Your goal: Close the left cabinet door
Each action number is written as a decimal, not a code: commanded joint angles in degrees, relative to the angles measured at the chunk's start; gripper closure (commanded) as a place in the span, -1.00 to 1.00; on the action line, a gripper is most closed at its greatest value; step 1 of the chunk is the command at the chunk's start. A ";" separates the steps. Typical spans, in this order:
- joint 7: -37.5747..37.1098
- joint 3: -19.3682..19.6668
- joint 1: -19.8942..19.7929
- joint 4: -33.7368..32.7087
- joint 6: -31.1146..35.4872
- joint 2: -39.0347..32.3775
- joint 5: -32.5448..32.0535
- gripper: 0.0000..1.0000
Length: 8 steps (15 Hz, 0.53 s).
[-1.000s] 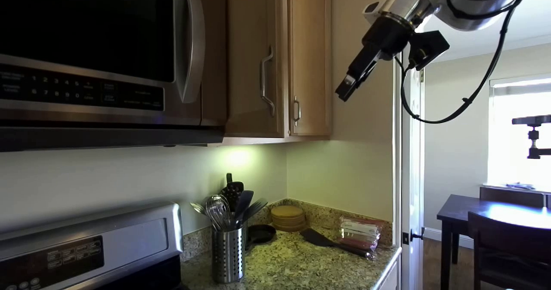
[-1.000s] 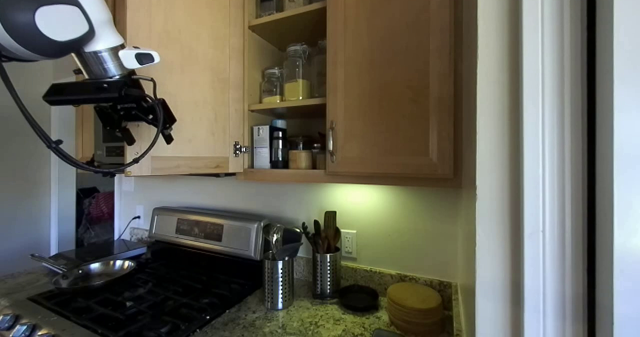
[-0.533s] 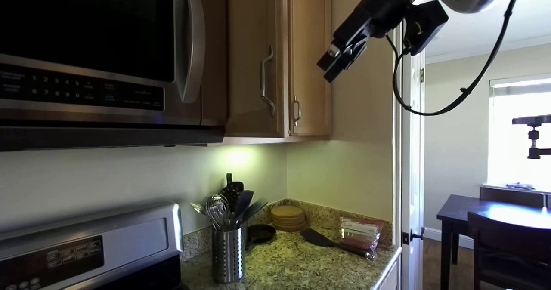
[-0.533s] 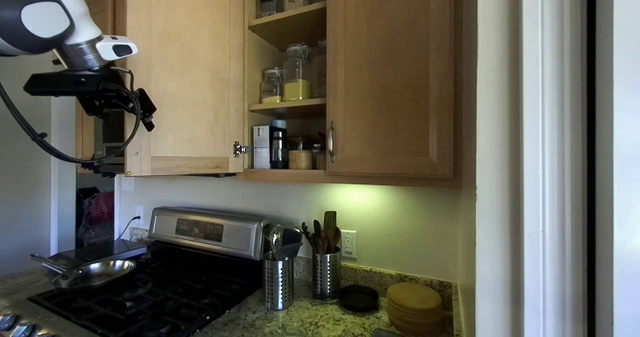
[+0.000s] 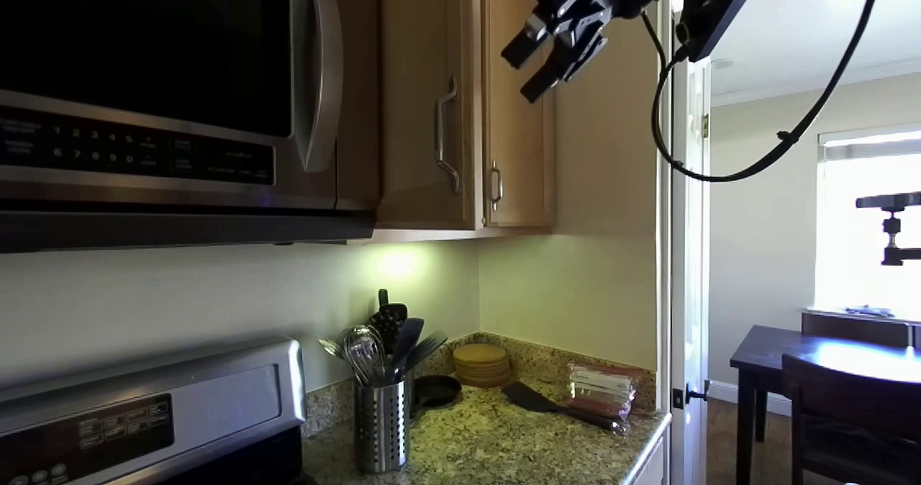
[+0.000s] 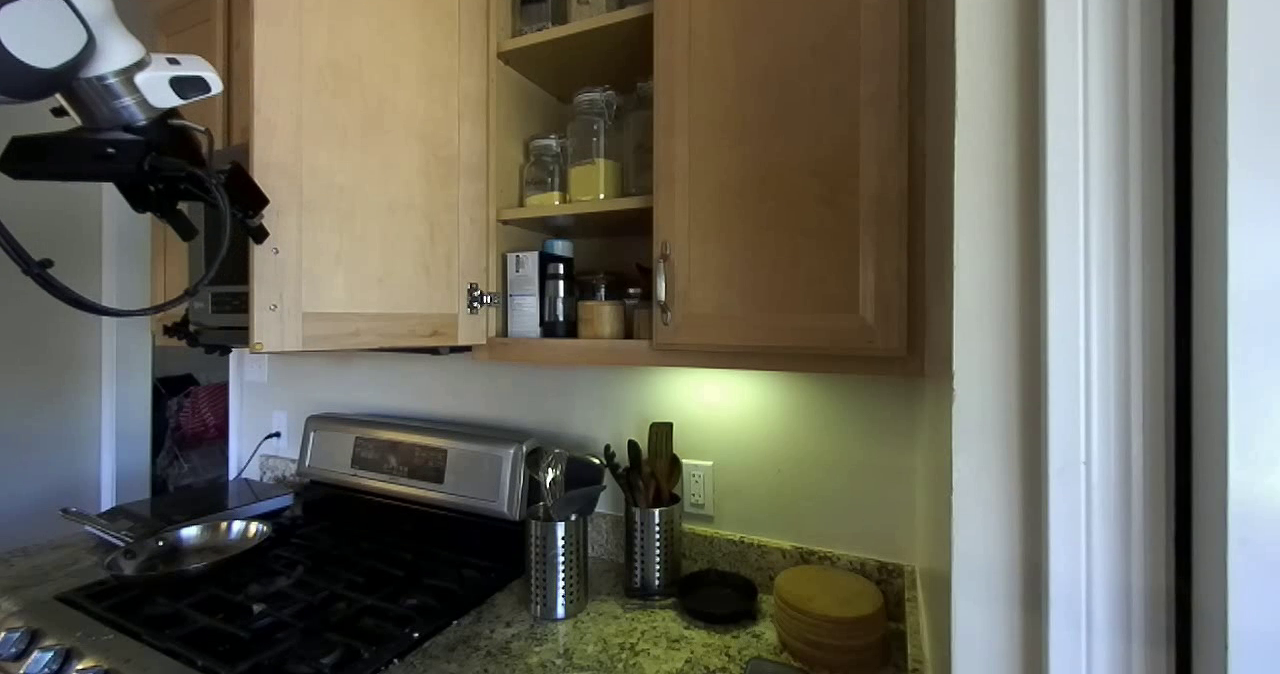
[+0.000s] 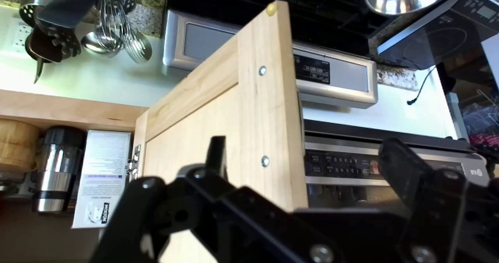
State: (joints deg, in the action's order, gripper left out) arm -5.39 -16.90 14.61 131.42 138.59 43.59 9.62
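Note:
The left cabinet door (image 6: 375,154) stands swung wide open; its pale inner face shows in an exterior view. Its outer face (image 5: 414,111) with the vertical silver bar handle (image 5: 445,136) shows in an exterior view. My gripper (image 5: 524,76) is open and empty, in front of the cabinets, to the right of that door's free edge there. The gripper (image 6: 222,229) also shows just left of the door's free edge. In the wrist view, the open jaws (image 7: 304,151) lie on either side of the door's free edge (image 7: 286,111). Contact cannot be told. The handle is hidden there.
The closed matching door (image 6: 780,154) is right of the open shelves (image 6: 575,216), which hold jars. The microwave (image 5: 144,132) is beside the open door. Below are the stove (image 6: 300,554), a pan (image 6: 190,546) and utensil holders (image 6: 557,564).
My gripper has moved left in both exterior views and upward, closer to the open door's free edge. It has turned, so its two fingers now show apart. The door has not moved.

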 commanded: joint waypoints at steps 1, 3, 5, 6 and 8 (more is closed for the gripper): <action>-4.58 -2.68 -3.06 -0.79 5.03 -2.09 -2.14 -1.00; -7.40 -4.40 -5.93 -1.12 7.69 -3.14 -4.10 -1.00; -9.54 -5.67 -8.32 -1.57 9.74 -4.07 -6.03 -1.00; -10.56 -6.32 -9.57 -1.74 10.69 -4.43 -7.07 -1.00; -12.14 -7.36 -11.72 -2.22 12.11 -5.15 -9.12 -1.00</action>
State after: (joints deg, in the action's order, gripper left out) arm -13.88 -22.56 6.15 130.59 148.20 39.92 3.84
